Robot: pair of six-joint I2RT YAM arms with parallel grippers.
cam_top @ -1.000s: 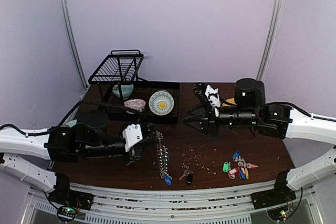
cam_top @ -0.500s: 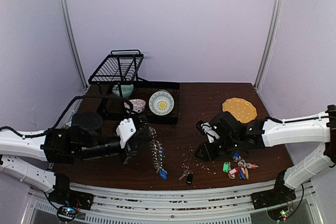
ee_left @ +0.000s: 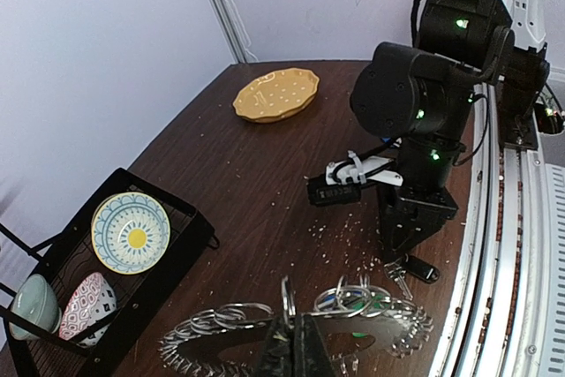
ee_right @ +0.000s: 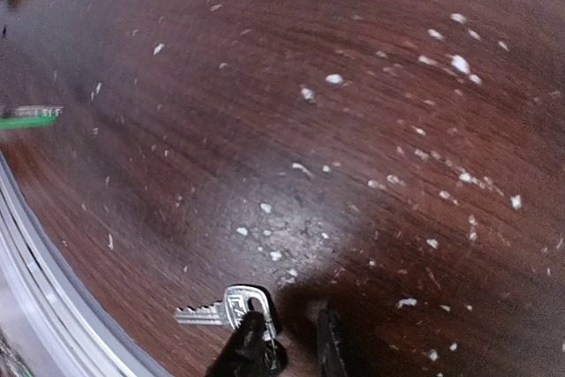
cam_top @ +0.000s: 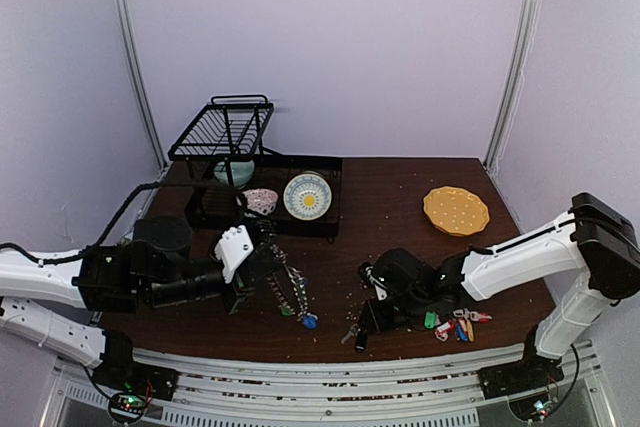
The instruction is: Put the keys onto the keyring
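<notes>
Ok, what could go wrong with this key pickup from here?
The keys lie flat near the front edge of the table; the right gripper could skid them off it. The keyring is pinched only at its rim by the left gripper, so it might twist or slip during threading.

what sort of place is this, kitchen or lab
Likely a robot lab cell, not a kitchen: bare panel walls, left arm and right arm bolted to a metal rail, a staged dish rack.
</notes>
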